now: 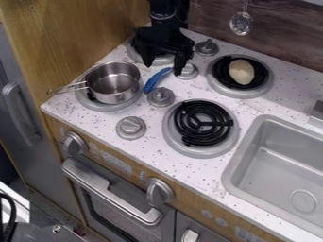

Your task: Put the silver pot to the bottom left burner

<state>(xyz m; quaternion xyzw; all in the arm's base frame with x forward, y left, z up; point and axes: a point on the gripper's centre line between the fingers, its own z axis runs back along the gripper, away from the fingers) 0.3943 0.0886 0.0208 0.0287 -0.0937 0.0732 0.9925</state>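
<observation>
The gripper [163, 65] hangs over the back left burner [133, 53], pointing down with its two fingers apart and nothing between them. In front of it, the silver pot [114, 84] stands upright on the front left burner [101, 107], its thin handle pointing left past the counter's edge. The gripper is behind and to the right of the pot, not touching it. Part of the back left burner is hidden by the gripper.
A blue object [154, 81] lies right of the pot, by a grey knob [161, 97]. A beige, potato-like object [242, 71] sits on the back right burner [267, 84]. The front right burner [203, 123] has a black coil. A grey sink [255, 166] is at right.
</observation>
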